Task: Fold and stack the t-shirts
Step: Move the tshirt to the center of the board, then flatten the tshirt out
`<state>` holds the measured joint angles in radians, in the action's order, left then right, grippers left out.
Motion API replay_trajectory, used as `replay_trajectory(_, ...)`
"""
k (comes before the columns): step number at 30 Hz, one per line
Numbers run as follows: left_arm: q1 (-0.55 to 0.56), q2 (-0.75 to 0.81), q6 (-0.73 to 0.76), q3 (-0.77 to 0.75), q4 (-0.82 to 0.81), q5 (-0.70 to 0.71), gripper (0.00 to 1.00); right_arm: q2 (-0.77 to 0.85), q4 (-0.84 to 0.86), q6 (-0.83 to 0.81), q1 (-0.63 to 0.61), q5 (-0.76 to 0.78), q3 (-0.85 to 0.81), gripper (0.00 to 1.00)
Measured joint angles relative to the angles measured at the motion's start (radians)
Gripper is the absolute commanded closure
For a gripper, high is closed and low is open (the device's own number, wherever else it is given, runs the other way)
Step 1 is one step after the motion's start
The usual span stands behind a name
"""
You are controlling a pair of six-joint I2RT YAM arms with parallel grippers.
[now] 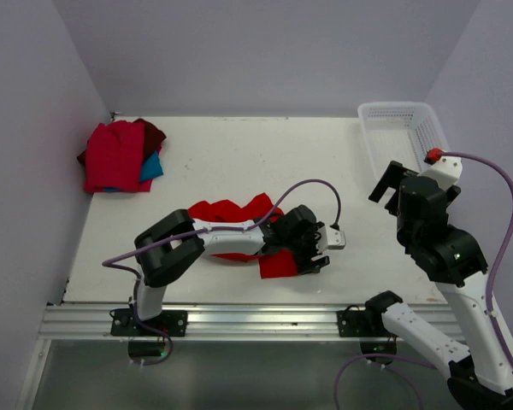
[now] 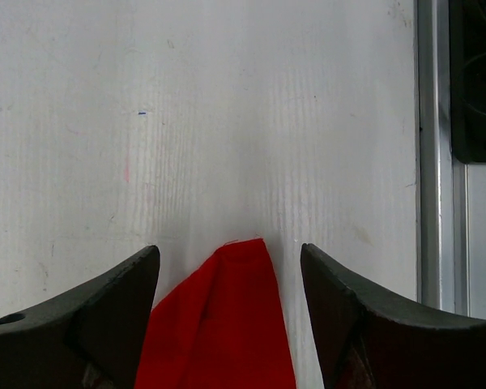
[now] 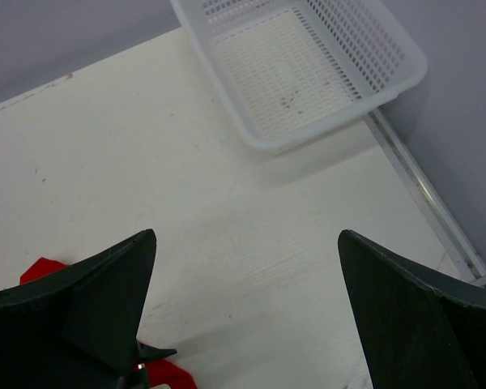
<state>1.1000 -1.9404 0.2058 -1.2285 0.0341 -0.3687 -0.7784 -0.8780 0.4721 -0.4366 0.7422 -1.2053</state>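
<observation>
Your left gripper [image 1: 318, 252] lies low over the white worktop [image 1: 239, 154] near its front edge. Its fingers are spread apart, and a pointed tip of the large plain bright red cloth t-shirt [image 2: 227, 324] lies between them without being pinched. The rest of that t-shirt [image 1: 231, 209] lies crumpled on the worktop under the left arm, roughly mid-table.

Your right gripper [image 1: 392, 181] hangs above the right side of the worktop with its fingers [image 3: 89, 284] spread wide and nothing between them. It sits just in front of the white plastic mesh basket [image 1: 402, 111], which stands in the far right corner.

In the far left corner you have the folded pile. A red folded t-shirt [image 1: 115, 158] lies on top, with a dark maroon t-shirt [image 1: 154, 132] and a teal-blue t-shirt [image 1: 151, 166] showing at its right edge.
</observation>
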Motion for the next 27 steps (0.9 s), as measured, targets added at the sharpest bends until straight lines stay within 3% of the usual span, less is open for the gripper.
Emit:
replay_trajectory(22,0.000,-0.106,0.000,-0.054,-0.008,0.053,0.29,0.023,-0.001,-0.001,0.000,-0.001,0.000,0.01)
replay_trajectory(27,-0.002,-0.108,-0.001,-0.058,-0.003,0.073,0.37,0.033,-0.001,-0.001,0.000,-0.001,0.000,0.01)
